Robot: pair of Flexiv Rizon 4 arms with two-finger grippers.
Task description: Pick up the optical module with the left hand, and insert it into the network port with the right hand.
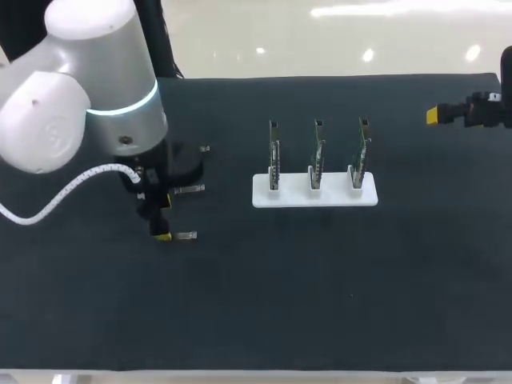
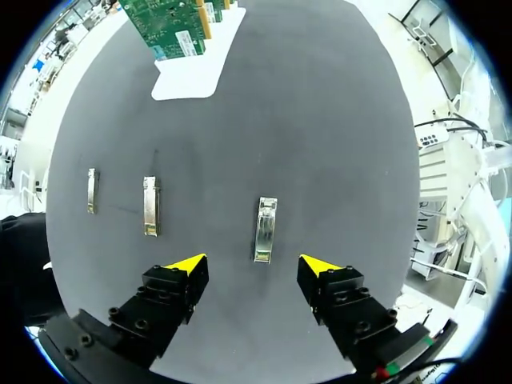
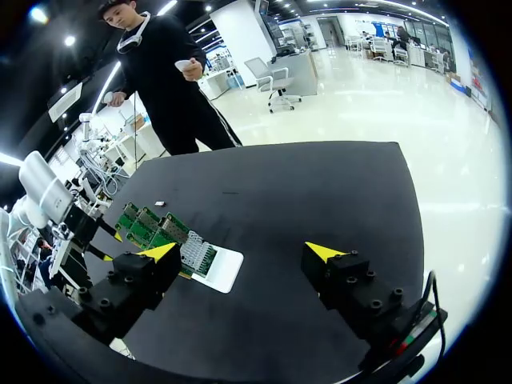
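Three small metal optical modules lie in a row on the black mat. The nearest optical module [image 1: 186, 235] [image 2: 265, 230] lies just ahead of my left gripper [image 1: 160, 220] [image 2: 254, 266], in line with the gap between its fingers and untouched. That gripper hovers low over the mat, open and empty. The second module [image 1: 190, 189] [image 2: 150, 206] and the third module [image 1: 205, 149] [image 2: 92, 190] lie off to its side. Green boards with network ports [image 1: 316, 156] [image 2: 172, 28] [image 3: 160, 228] stand upright in a white holder [image 1: 336, 198] [image 3: 224, 270]. My right gripper [image 1: 436, 114] [image 3: 242, 254] hangs open and empty at the far right, away from the holder.
The black mat [image 1: 320, 288] covers the whole table. My left arm's large grey elbow [image 1: 88, 88] rises over the table's left part and hides the mat beneath it. The holder stands at mid-table, to the right of the modules.
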